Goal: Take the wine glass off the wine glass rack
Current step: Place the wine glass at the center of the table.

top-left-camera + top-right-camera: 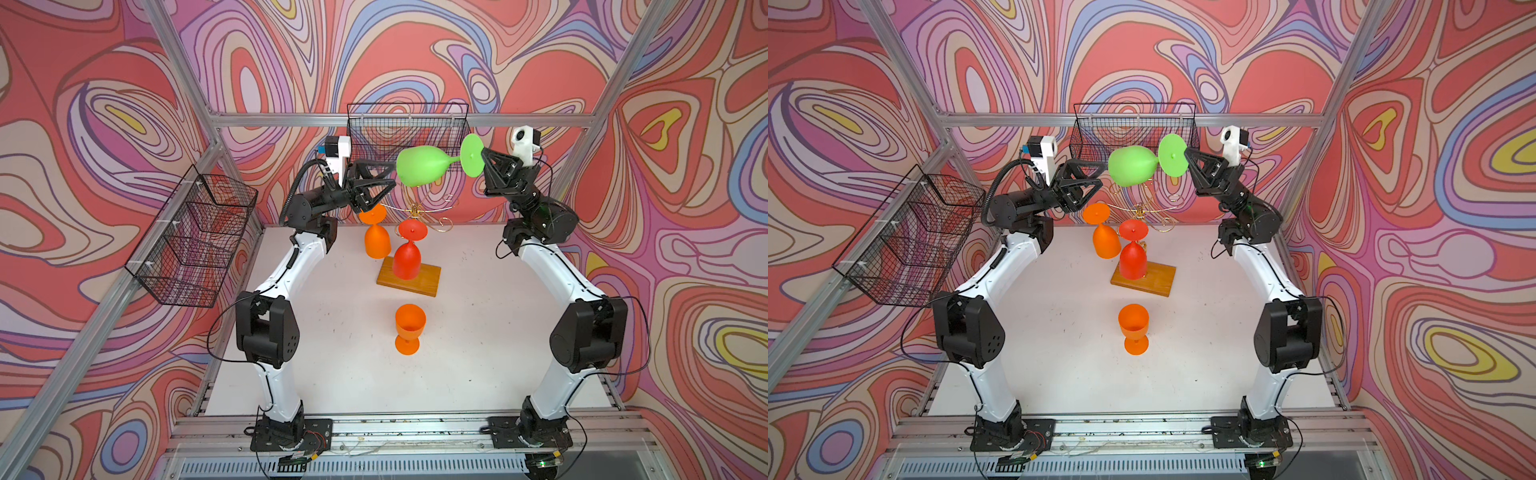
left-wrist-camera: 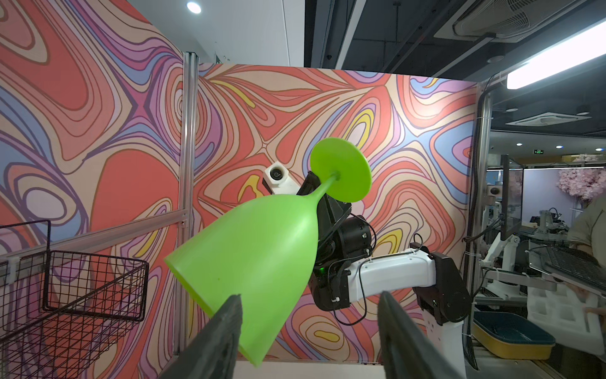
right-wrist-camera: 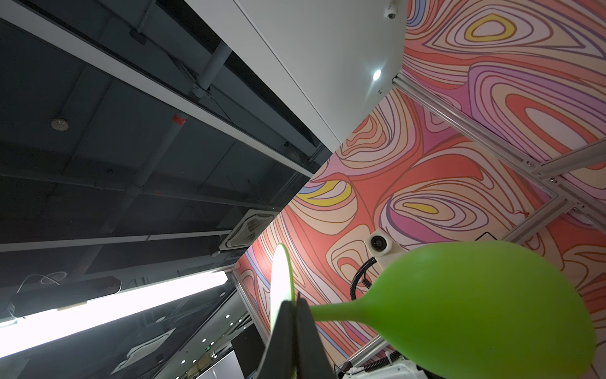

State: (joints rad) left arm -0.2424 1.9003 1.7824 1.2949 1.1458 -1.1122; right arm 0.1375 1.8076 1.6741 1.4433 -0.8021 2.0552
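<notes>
Green plastic wine glass (image 1: 419,166) is hanging sideways, right gripper (image 1: 483,155) pinching its foot, left gripper (image 1: 393,174) gaping beside its bowl.

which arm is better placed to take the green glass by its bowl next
Left. The left gripper is open right at the bowl of the green glass; the right gripper is shut on its foot.

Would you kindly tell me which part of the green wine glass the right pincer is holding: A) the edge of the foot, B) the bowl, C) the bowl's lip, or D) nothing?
A: the right wrist view shows the right pincer shut on the edge of the green wine glass foot, away from the bowl.
</notes>
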